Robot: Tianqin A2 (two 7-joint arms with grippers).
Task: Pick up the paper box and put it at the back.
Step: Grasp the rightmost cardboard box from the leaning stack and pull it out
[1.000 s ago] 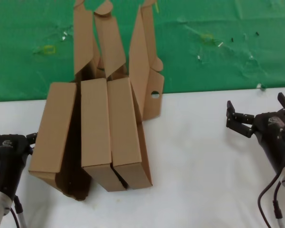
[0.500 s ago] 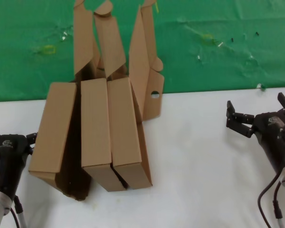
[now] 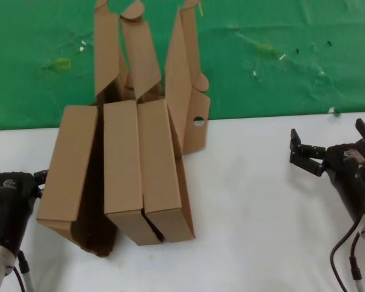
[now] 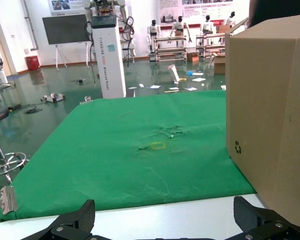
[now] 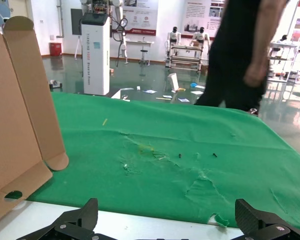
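The paper box (image 3: 190, 97) stands on edge at the right end of the row of cartons (image 3: 118, 173), lid up, straddling the line where the white table (image 3: 261, 201) meets the green cloth (image 3: 280, 55). The right gripper (image 3: 328, 146) rests on the table well right of the box, fingers apart and empty. The left gripper (image 3: 15, 176) sits just left of the cartons, fingers also apart.

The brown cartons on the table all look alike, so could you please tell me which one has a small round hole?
The rightmost carton, standing open nearest the right gripper; its lower flap bears the round hole, which the others lack.
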